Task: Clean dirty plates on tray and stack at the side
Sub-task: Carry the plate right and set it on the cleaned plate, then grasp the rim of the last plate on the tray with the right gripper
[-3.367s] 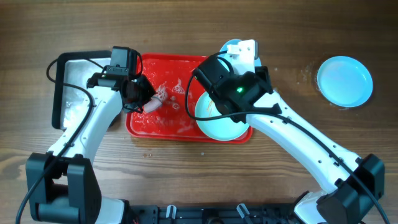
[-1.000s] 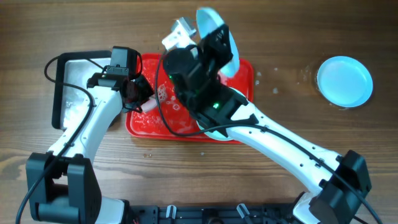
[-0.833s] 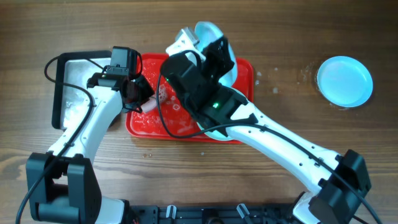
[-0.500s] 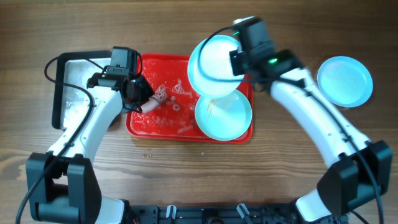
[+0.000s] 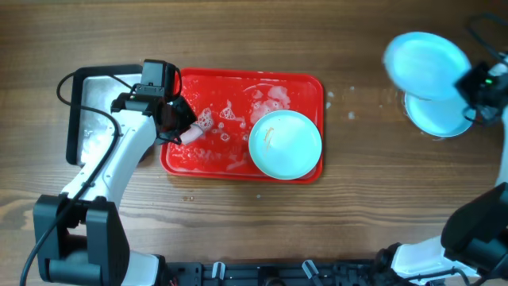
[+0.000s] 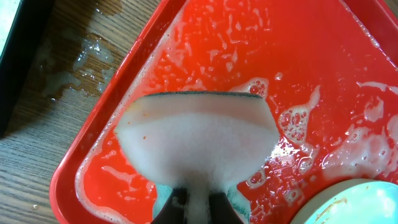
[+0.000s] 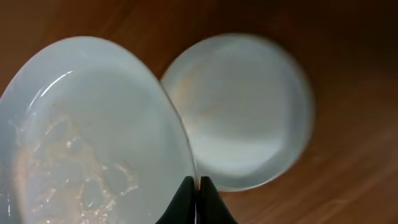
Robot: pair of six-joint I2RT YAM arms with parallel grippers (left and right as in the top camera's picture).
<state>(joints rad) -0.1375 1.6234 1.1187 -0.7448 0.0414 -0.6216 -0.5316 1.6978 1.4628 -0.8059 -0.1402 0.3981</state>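
The red tray [image 5: 206, 163] lies at centre left, wet with foam, and also shows in the left wrist view [image 6: 205, 56]. One pale blue plate [image 5: 285, 144] with an orange smear lies in its right half; its edge shows in the left wrist view [image 6: 354, 208]. My left gripper [image 5: 181, 125] is shut on a foamy sponge [image 6: 196, 140] over the tray's left part. My right gripper [image 7: 197, 196] is shut on the rim of a second wet plate [image 5: 425, 65] [image 7: 93, 143], held above a third plate [image 5: 441, 117] [image 7: 242, 106] on the table at far right.
A black-rimmed silver pan [image 5: 95, 111] stands left of the tray. Foam puddles lie on the wood by the tray's left edge [image 6: 74, 68]. Water drops mark the table right of the tray [image 5: 349, 111].
My right gripper has lifted a plate off the tray and carried it far right, over the plate on the table. The left arm with the sponge has stayed still.
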